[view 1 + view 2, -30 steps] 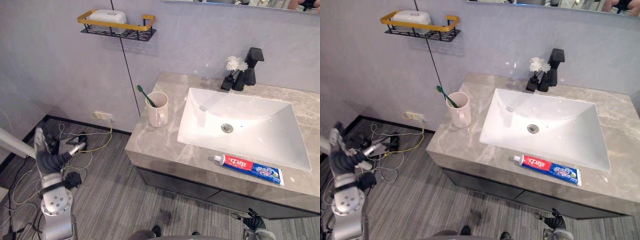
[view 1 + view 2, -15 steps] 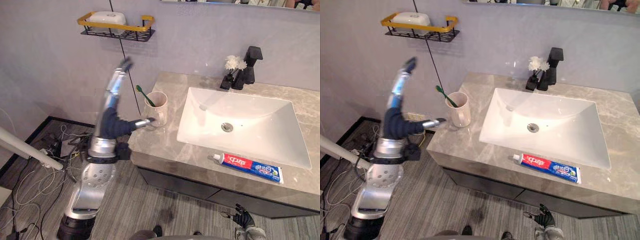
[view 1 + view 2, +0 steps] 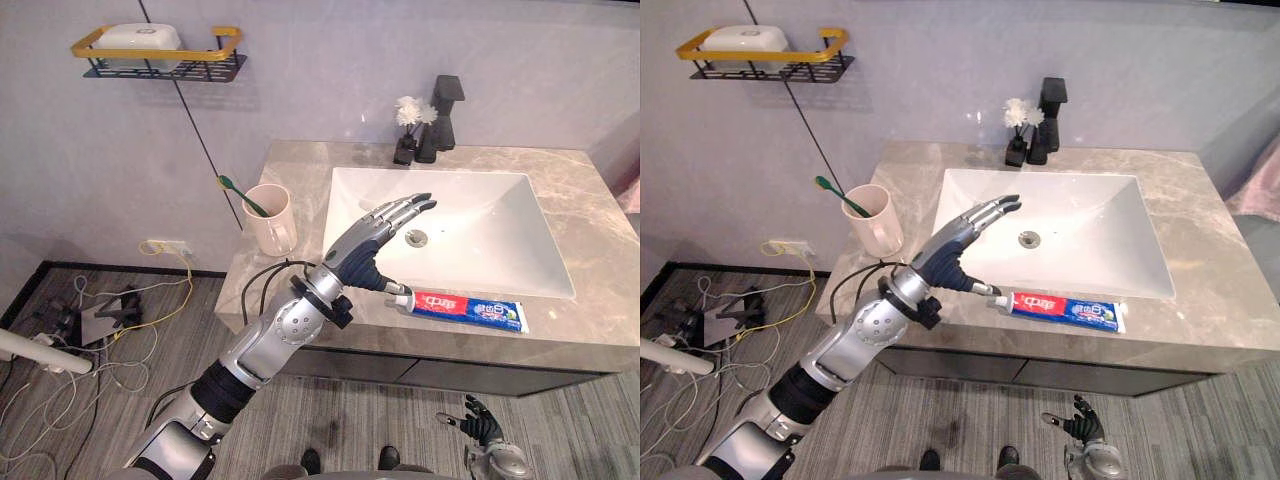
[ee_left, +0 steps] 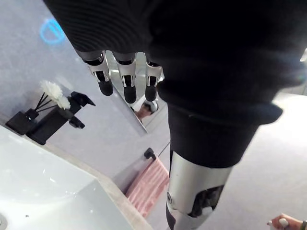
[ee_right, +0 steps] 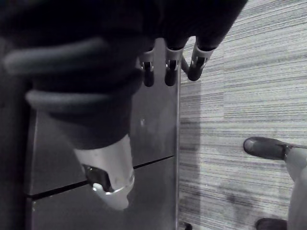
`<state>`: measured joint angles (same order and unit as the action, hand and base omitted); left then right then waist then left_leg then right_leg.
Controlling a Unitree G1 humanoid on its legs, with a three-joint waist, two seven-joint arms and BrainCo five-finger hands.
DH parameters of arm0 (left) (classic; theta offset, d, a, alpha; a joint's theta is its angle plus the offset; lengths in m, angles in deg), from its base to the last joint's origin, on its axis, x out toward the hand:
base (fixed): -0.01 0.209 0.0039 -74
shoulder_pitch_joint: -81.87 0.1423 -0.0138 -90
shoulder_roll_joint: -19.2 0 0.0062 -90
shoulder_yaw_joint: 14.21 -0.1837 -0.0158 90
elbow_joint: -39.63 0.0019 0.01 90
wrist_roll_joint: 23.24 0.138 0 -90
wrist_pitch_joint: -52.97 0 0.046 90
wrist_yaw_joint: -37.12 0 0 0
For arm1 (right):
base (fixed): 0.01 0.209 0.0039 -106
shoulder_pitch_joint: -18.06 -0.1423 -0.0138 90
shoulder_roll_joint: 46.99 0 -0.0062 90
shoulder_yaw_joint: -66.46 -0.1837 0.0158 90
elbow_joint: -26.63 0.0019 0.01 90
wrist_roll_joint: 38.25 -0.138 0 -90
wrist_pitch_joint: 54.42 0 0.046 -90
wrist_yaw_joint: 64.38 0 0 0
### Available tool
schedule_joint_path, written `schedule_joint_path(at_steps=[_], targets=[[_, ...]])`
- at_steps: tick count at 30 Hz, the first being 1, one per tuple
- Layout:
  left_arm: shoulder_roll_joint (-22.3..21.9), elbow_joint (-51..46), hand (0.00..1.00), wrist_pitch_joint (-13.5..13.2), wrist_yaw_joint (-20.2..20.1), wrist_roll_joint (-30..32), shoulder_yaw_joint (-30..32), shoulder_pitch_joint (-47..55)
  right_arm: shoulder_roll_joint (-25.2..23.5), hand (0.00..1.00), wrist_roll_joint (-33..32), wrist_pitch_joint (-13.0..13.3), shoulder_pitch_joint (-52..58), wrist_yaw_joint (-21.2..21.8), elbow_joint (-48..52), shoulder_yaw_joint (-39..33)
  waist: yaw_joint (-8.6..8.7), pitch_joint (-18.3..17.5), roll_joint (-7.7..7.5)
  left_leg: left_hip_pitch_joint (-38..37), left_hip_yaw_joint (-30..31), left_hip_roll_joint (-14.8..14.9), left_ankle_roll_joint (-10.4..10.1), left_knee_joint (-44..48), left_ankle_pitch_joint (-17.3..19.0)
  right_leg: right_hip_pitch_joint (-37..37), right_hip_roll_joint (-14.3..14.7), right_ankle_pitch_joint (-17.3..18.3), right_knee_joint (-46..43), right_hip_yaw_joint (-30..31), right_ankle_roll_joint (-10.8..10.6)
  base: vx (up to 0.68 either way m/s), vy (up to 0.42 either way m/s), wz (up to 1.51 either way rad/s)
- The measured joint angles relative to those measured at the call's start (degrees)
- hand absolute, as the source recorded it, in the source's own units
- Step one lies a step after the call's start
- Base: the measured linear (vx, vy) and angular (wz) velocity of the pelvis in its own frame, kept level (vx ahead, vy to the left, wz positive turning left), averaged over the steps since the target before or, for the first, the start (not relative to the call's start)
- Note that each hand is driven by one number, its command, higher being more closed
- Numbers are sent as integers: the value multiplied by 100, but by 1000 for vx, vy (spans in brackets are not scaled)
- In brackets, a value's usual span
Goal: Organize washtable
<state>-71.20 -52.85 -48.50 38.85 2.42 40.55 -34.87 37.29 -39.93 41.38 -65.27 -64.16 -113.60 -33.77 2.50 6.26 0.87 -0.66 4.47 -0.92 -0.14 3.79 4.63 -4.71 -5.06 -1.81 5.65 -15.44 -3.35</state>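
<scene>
My left hand (image 3: 365, 250) hovers open, fingers straight, over the front left edge of the white sink (image 3: 470, 215). Just below and right of it, a red, white and blue toothpaste tube (image 3: 470, 310) lies flat on the marble countertop (image 3: 590, 190) in front of the sink, cap toward the hand. The hand does not touch it. A pale pink cup (image 3: 268, 218) holding a green toothbrush (image 3: 238, 194) stands at the counter's left end. My right hand (image 3: 483, 425) hangs low before the cabinet, its fingers (image 5: 168, 72) relaxed and holding nothing.
A black faucet (image 3: 445, 100) and a dark holder with white flowers (image 3: 408, 125) stand behind the sink. A wall shelf (image 3: 160, 62) with a white soap dish (image 3: 140, 38) hangs at upper left. Cables and a power strip (image 3: 100, 315) lie on the floor at left.
My left arm swung from beside the cup to over the sink's front left edge, above the toothpaste cap. The camera turned, shifting the whole scene. The right hand stays low.
</scene>
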Motion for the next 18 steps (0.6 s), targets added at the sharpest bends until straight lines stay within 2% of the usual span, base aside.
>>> schedule_joint_path(at_steps=[4, 6, 18], targets=[[-21, 345, 0, 5, -40, 192, -93, -86, 0, 0, 0, 0, -56, -2, 0, -1, 29, 1, -1, -55, 3, 0, -37, -58, -29, -22, -4, -18, 1, -12, -11, 0, 0, 0], [-33, 576, 0, 46, -40, 275, -94, -85, 0, 0, 0, 1, -97, -5, 0, -1, 70, 6, -9, -116, 4, 0, -120, -162, -85, -37, -15, -25, 2, -17, -22, 0, 0, 0], [-260, 1429, 0, 233, -25, 666, -187, -78, -3, 0, 0, 2, -285, -13, -1, 1, 200, 163, -69, -213, 17, 0, -128, -220, -126, -132, -18, -32, 27, -73, -34, -3, 2, 1]])
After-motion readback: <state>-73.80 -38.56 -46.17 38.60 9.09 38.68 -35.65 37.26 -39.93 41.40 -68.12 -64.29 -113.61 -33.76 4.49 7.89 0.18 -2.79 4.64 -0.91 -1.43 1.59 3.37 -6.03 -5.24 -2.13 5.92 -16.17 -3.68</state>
